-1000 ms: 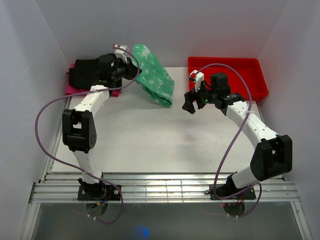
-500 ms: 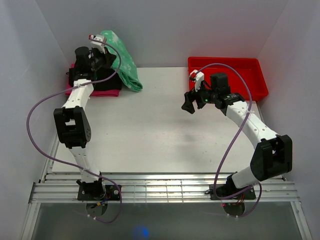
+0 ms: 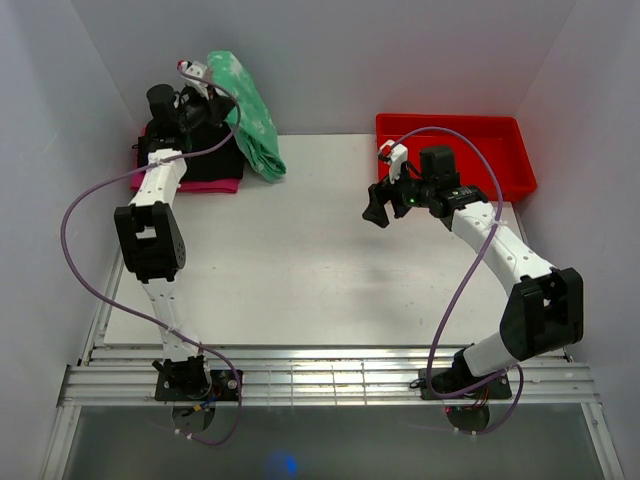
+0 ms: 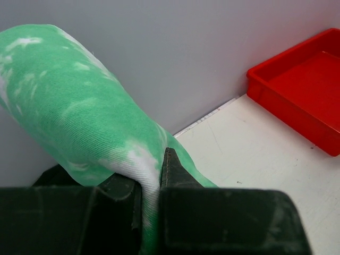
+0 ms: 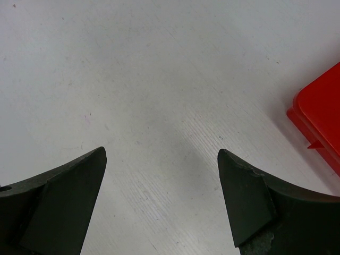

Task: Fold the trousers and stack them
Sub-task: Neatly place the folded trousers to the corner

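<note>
The trousers point(image 3: 250, 120), bright green with white blotches, hang bunched and folded from my left gripper point(image 3: 207, 100), raised at the back left by the wall. In the left wrist view the trousers point(image 4: 79, 117) bulge up and left, and my left gripper point(image 4: 151, 175) is shut on a white-green fold of them. Their lower end hangs beside the right edge of a black garment point(image 3: 190, 160) lying on a pink garment point(image 3: 205, 186). My right gripper point(image 3: 378, 208) hovers open over bare table near the tray, and the right wrist view shows the right gripper point(image 5: 162, 154) with nothing between its fingers.
A red tray point(image 3: 505, 135) stands at the back right, with its corner point(image 5: 324, 114) close to my right gripper, and the red tray point(image 4: 297, 101) also shows in the left wrist view. White walls close in the back and sides. The white table point(image 3: 300, 270) lies below both arms.
My left gripper has carried the trousers from the back middle of the table leftward and upward to above the black and pink stack. The right arm has hardly moved.
</note>
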